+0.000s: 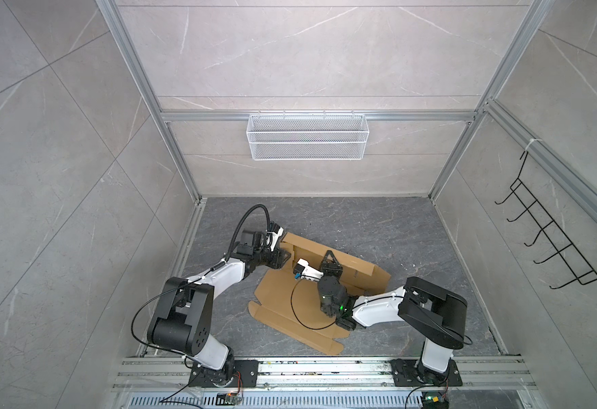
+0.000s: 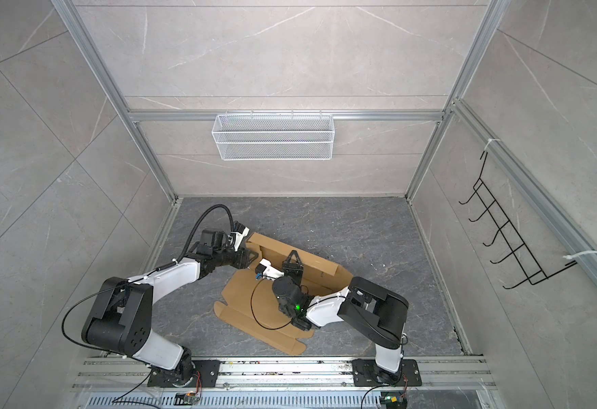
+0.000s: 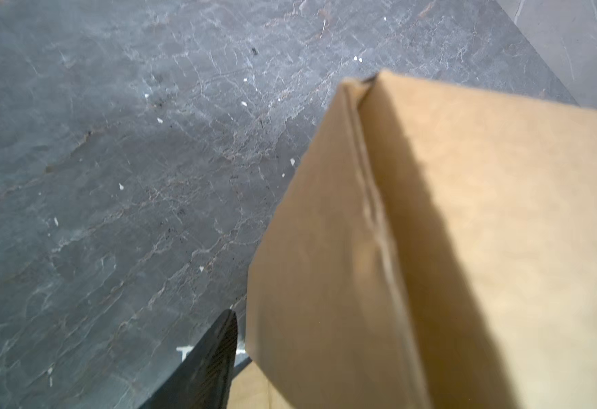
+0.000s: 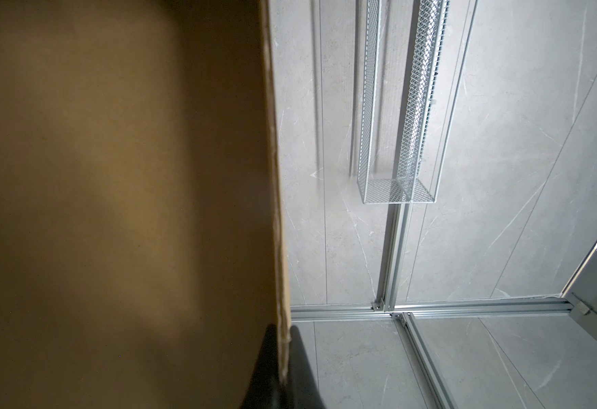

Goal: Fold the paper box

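right fingers [image 4: 300, 368]: together, clamped on the top edge of a raised cardboard wall of the box [image 4: 113, 177], with one black finger on each side of that edge.
right fingers from above: in both top views [image 1: 329, 255] [image 2: 291, 256] they point toward the back wall and sit at about the middle of the long raised wall.
left fingers [image 3: 212, 364]: apart. One black finger shows just beside a turned-up end flap, with a sliver of bench between finger and cardboard. The other finger is hidden behind the flap.
left fingers from above: at the left end of the raised wall [image 1: 284, 256].
fold line [image 3: 378, 212]: a crumpled crease runs down the end flap in the left wrist view.
box: plain brown cardboard [image 1: 279, 294] [image 2: 240, 294], part-folded, lying near the middle of the bench between the two arms. The far long wall stands up. The near panel with its tabs lies flat and reaches toward the front rail.
right arm [image 1: 378, 304]: white and black, reaching in over the flat panel.
cable [image 1: 295, 311]: a black cable loops above the cardboard.
left arm [image 1: 219, 276]: comes in from the left side of the box.
bench [image 1: 413, 240]: dark grey, stone-patterned, with small white specks.
basket [image 1: 307, 141]: white wire mesh, hung on the back wall rail, well apart from the box.
hook rack [image 1: 555, 240]: black wire, on the right side wall.
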You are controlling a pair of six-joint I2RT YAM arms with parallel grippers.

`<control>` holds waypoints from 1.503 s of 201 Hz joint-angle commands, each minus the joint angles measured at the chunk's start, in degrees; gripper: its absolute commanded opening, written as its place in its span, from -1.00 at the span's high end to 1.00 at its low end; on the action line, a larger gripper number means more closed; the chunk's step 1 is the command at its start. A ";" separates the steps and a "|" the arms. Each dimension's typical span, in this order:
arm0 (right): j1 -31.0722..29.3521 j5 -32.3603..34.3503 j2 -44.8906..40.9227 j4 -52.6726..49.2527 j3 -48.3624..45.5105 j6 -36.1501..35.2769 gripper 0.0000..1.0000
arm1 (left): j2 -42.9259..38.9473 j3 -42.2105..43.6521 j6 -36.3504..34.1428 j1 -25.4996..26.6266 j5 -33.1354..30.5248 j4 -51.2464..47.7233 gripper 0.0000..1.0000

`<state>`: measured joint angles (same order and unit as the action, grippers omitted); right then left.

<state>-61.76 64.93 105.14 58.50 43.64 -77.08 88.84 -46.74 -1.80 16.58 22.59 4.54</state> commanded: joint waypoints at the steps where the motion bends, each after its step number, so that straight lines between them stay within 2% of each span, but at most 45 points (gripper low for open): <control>1: -0.65 -4.55 1.87 -8.70 -1.14 3.34 1.00 | -1.52 1.08 0.16 0.60 -3.76 7.63 -0.09; 79: -0.55 -4.50 1.95 -9.39 -0.92 3.86 1.00 | -2.18 5.14 3.35 3.51 -14.66 15.74 0.07; 147: -0.56 -4.46 1.98 -9.72 -0.75 4.15 1.00 | -1.19 6.53 9.13 6.76 -25.69 21.14 0.16; 202: -0.56 -4.29 1.73 -9.72 -1.09 4.31 1.00 | 0.81 6.05 9.21 10.49 -35.13 21.13 0.27; 229: -0.55 -4.37 1.97 -9.66 -0.92 4.39 1.00 | 1.33 5.35 10.39 11.20 -41.28 19.02 0.40; 302: -0.38 -4.28 1.70 -9.80 -0.88 4.28 1.00 | 3.27 4.27 12.86 11.72 -44.20 17.57 0.48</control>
<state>-61.73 63.79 104.88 56.80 44.25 -75.81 91.00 -40.77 8.95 29.39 -15.35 22.28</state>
